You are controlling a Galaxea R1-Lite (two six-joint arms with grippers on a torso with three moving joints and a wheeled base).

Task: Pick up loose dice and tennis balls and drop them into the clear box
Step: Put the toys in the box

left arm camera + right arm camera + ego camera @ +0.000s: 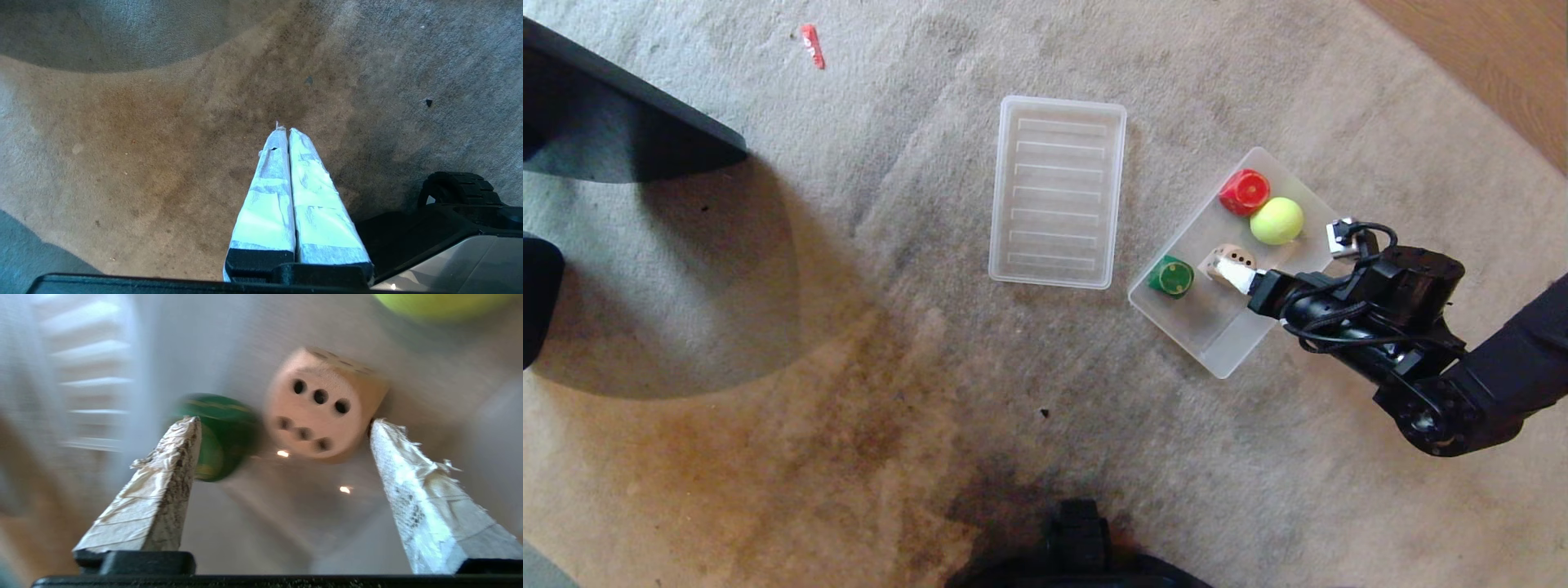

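Two claws: right claw (282, 422) is over the clear box (1217, 347), fingers spread wide w/ nothing gripped. Beige die (322, 404) lies between and just beyond the tips, inside the box next to green die (222, 435). Tennis ball (1276, 220) and red die (1245, 192) also in box. Left claw (284, 130) pressed together over carpet (122, 122).

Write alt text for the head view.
The right claw hangs open over the clear plastic box on grey carpet, a beige wooden die just ahead. The box also holds a red die, a green die and a yellow-green tennis ball; its ribbed lid lies alongside.
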